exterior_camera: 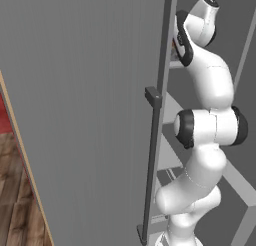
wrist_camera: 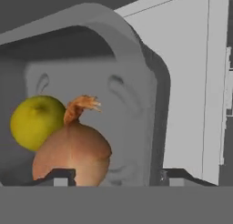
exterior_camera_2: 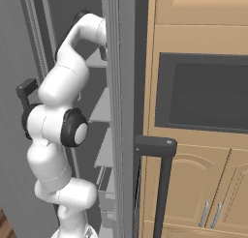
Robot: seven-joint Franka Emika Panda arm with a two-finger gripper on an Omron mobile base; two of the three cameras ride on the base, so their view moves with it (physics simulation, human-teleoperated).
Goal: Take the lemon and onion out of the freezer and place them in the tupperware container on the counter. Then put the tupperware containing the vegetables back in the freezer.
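The tupperware container (wrist_camera: 136, 68) sits inside the freezer (exterior_camera: 90, 115), its dark rounded rim arching across the hand view with the pale shelf wall behind it to the right. Inside it the onion (wrist_camera: 73, 152) lies in front, papery stalk up, touching the lemon (wrist_camera: 34, 120), which sits behind it to the left against the container's back wall.

The hand (wrist_camera: 113, 176) is right at the container's near edge; its two dark fingertips (wrist_camera: 59, 175) stand wide apart at the bottom of that view, with the onion and a stretch of the rim showing between them, and they look parted rather than clamped on anything. I judge the container has been set down on the shelf and let go, so the step in hand is a clean withdrawal.

To do that well, the fingers should be fully clear of the rim before the arm moves, and the pull-back should run straight along the line of approach, without lifting or twisting, so the tray is not dragged off the shelf. In the base views the arm reaches deep between the open door and the shelves, so the elbow needs watching against the door edge.
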